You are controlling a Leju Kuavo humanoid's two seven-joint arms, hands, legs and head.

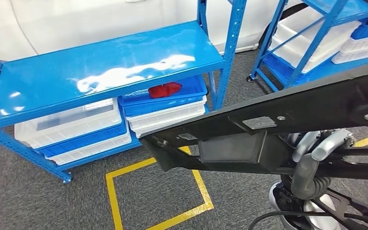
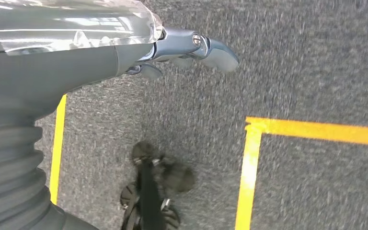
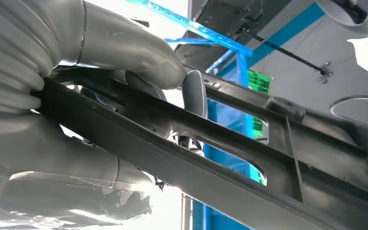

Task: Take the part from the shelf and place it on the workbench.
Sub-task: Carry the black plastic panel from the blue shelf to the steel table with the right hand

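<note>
While your right hand (image 3: 139, 91) grips the black part (image 1: 268, 129) off the shelf (image 1: 105, 67) at ten o'clock, your left hand (image 2: 182, 50) hangs empty with fingers apart; placing remains.

The head view is taken from high on the body, directed forward and down at the shelf (image 1: 105, 67) and the floor marking (image 1: 158, 191), with the part (image 1: 268, 129) close below the lens. The left wrist view is directed down at the carpet, where yellow tape (image 2: 249, 172) is recorded as in the head view. The right wrist view is taken very near the part (image 3: 230, 158), facing upward past it.
</note>
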